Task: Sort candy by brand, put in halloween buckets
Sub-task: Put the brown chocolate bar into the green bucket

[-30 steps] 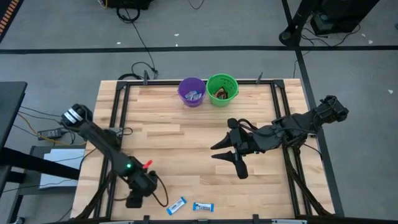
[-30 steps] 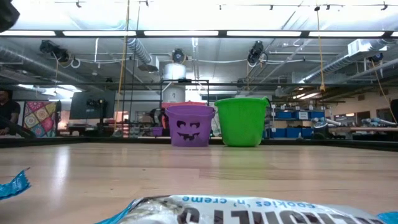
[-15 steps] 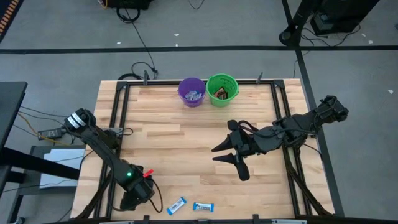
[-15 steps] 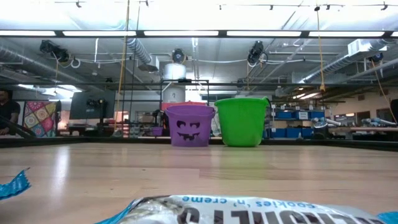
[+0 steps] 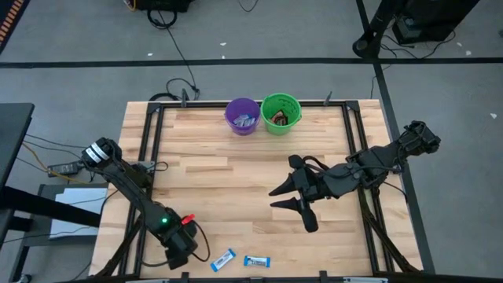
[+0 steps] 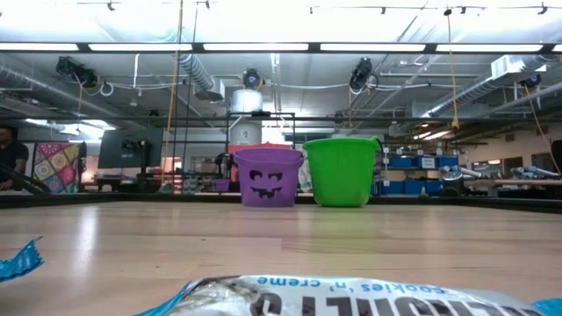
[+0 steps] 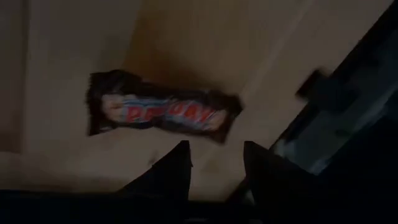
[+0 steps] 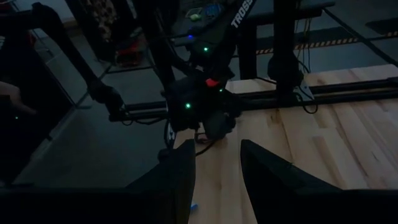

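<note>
While right gripper (image 5: 289,196) hovers spread mid-table, left gripper (image 7: 214,168) parted, empty, above dark candy bar (image 7: 158,113).

The nearest candy wrapper (image 6: 307,297) in the low view carries upside-down dark lettering that reads "cookies 'n' creme". In the right wrist view, white letters "TROSS" run along the left arm (image 8: 241,12). The dark wrapper (image 7: 158,112) in the left wrist view bears red lettering too blurred to read.
</note>
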### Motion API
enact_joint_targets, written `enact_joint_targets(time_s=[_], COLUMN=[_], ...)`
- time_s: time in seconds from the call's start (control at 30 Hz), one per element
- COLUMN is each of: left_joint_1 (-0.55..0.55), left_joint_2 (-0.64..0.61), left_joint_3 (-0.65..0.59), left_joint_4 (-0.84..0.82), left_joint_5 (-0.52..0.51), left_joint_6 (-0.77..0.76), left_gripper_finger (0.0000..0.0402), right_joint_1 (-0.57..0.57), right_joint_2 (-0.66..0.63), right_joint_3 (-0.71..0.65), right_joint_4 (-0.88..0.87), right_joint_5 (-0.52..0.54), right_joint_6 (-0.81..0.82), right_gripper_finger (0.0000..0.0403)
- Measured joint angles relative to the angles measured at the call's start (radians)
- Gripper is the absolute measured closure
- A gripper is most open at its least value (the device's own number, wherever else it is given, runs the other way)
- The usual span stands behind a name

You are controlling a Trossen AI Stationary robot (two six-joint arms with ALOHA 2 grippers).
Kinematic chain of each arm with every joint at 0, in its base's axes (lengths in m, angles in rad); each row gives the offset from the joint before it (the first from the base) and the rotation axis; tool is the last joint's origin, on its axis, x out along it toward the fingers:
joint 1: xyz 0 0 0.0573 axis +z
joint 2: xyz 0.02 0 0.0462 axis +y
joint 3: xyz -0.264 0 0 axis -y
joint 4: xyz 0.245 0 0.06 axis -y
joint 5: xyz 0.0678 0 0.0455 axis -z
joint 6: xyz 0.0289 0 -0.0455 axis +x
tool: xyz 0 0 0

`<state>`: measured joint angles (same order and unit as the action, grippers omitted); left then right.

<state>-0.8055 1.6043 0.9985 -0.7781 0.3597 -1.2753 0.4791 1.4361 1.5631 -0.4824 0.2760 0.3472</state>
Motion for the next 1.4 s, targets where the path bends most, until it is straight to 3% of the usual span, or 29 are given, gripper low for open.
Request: enact_joint_targets(time_s=[0.17, 0.37, 0.53, 0.73, 0.97, 1.2, 1.4], left_joint_1=[0.000, 0.000, -0.009, -0.034, -0.067, -0.067, -0.067], left_joint_2=[0.000, 0.000, 0.000, 0.000, 0.000, 0.000, 0.000], left_joint_3=[0.000, 0.000, 0.000, 0.000, -0.017, -0.070, -0.103], left_joint_4=[0.065, 0.011, -0.040, -0.036, -0.008, 0.134, 0.135], left_joint_5=[-0.085, -0.138, -0.067, -0.062, -0.114, -0.211, -0.210], left_joint_6=[-0.202, -0.434, -0.497, -0.626, -0.741, -0.782, -0.795], left_gripper_finger=[0.0199, 0.0154, 0.0151, 0.0151, 0.0151, 0.0151, 0.0151], right_joint_1=[0.015, 0.032, 0.038, 0.038, 0.038, 0.038, 0.038], right_joint_2=[0.000, 0.000, 0.000, 0.000, 0.000, 0.000, 0.000], right_joint_3=[0.000, 0.000, 0.000, 0.000, 0.000, 0.000, 0.000], right_joint_4=[0.000, 0.000, 0.000, 0.000, 0.000, 0.001, 0.002], right_joint_5=[0.003, 0.022, 0.022, 0.039, 0.046, 0.048, 0.048], right_joint_6=[-0.007, -0.010, -0.010, -0.007, -0.009, -0.010, -0.010], right_gripper_finger=[0.0264, 0.0264, 0.0264, 0.0264, 0.0264, 0.0264, 0.0264])
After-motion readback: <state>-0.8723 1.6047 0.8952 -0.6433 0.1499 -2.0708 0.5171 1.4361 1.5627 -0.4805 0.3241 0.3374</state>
